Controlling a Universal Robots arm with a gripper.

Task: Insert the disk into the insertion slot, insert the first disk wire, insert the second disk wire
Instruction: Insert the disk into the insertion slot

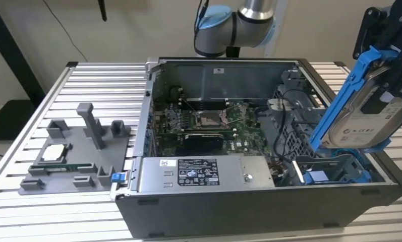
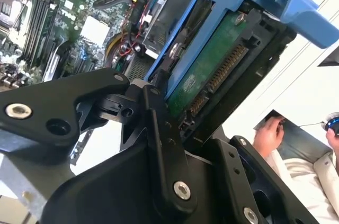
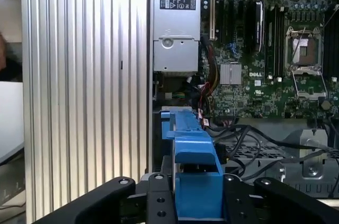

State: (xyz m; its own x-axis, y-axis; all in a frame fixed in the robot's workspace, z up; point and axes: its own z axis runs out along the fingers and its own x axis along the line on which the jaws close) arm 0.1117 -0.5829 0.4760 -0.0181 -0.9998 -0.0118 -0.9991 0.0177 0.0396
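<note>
Grey rounded metal arm joint (image 1: 221, 39) with light-blue plastic cap (image 1: 211, 16); polished silver tube (image 1: 258, 7) above the joint, thin black cable (image 1: 202, 14) beside it. Matte black linked gripper (image 3: 197, 203), silver screws (image 2: 181, 190) at pivots.

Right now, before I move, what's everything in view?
table: one, silver, slatted, under everything
computer case: one, dark grey, open, on table
motherboard: one, green, inside case
power-supply box: one, grey, case's near side in exterior view
insertion slot: one, grey with blue rails, case's end at exterior view's right
disk: one, silver-grey in blue carrier, held tilted above insertion slot
fixture tray: one, grey, exterior view's left of case
person's hand: one, past the disk in second wrist view
arm: one, silver and blue, behind case
hand: one, black, shut on disk
</note>
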